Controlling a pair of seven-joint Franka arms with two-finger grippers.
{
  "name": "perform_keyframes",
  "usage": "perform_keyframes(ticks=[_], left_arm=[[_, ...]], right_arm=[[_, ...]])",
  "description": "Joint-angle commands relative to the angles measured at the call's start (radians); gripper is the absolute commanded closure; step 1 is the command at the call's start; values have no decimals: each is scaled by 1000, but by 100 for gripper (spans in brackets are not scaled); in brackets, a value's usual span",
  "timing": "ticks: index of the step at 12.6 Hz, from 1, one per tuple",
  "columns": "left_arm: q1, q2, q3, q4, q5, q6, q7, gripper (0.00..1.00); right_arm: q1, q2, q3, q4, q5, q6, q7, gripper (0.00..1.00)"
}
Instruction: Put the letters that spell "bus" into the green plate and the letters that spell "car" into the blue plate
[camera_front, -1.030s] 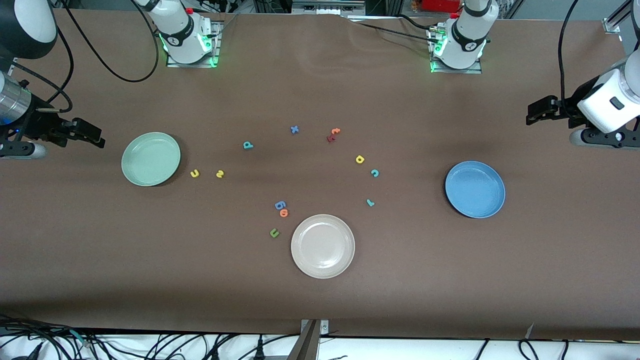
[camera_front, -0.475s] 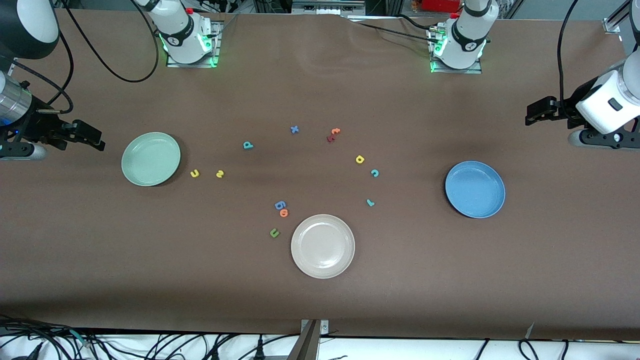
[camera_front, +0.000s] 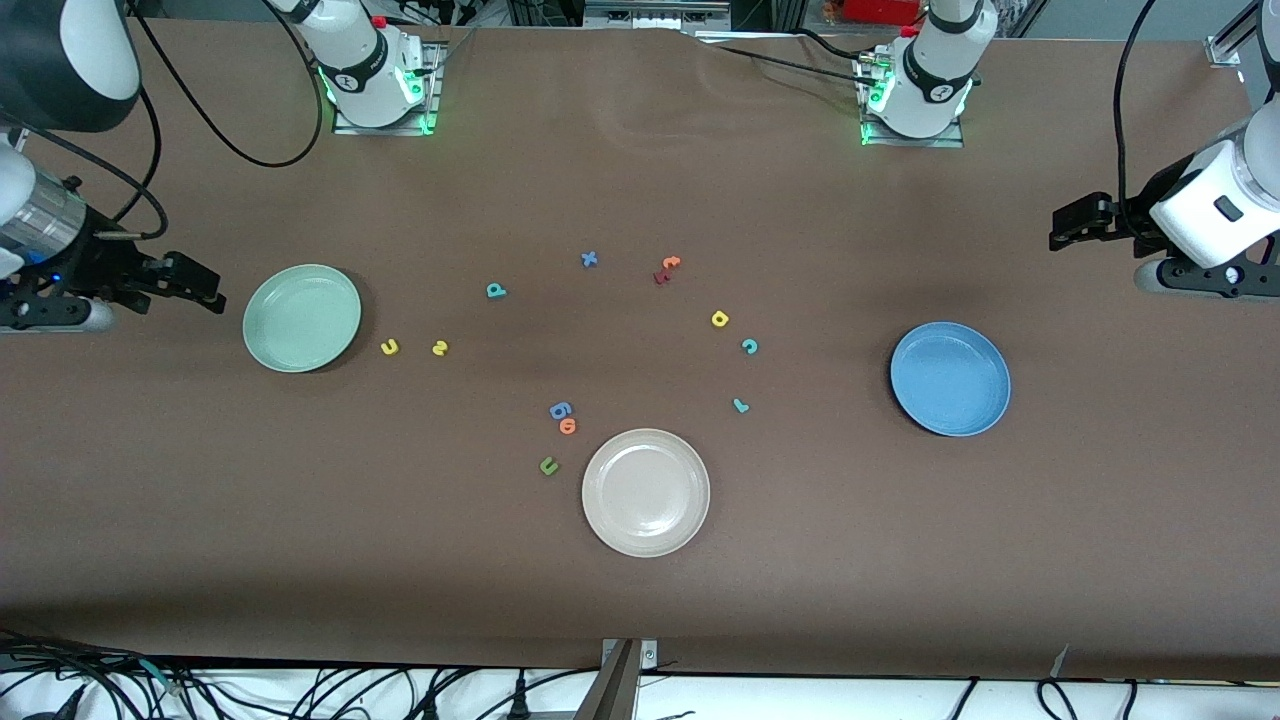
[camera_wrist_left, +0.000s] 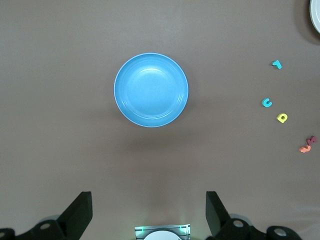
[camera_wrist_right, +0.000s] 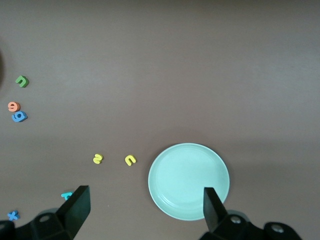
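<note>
- I see bare tabletop (camera_front: 300, 520) all around green plate (camera_front: 302, 318) and blue plate (camera_front: 950, 378).
- Beige plate (camera_front: 646, 492) crowds green "u" (camera_front: 548, 465); blue "a" (camera_front: 560, 409) touches orange "e" (camera_front: 568, 426).

A wide brown tabletop (camera_front: 640, 620) with a matte, slightly mottled surface fills nearly the whole front view. Soft shadows darken its edge nearest the front camera. Below that edge runs a pale floor strip crossed by tangled black cables (camera_front: 330, 690), with a metal bracket (camera_front: 622, 675) at the middle. Along the top edge more cables (camera_front: 790, 55) and dark equipment show.
</note>
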Motion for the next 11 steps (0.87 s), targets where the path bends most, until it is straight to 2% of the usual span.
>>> perform_keyframes(ticks=[1, 11], left_arm=[[-4, 8, 3, 21, -9, -7, 14, 0], [-4, 10, 3, 21, -9, -7, 14, 0]], right_arm=[[14, 23, -7, 7, 13, 21, -7, 0], [20, 19, -5, 5, 1, 3, 3, 0]])
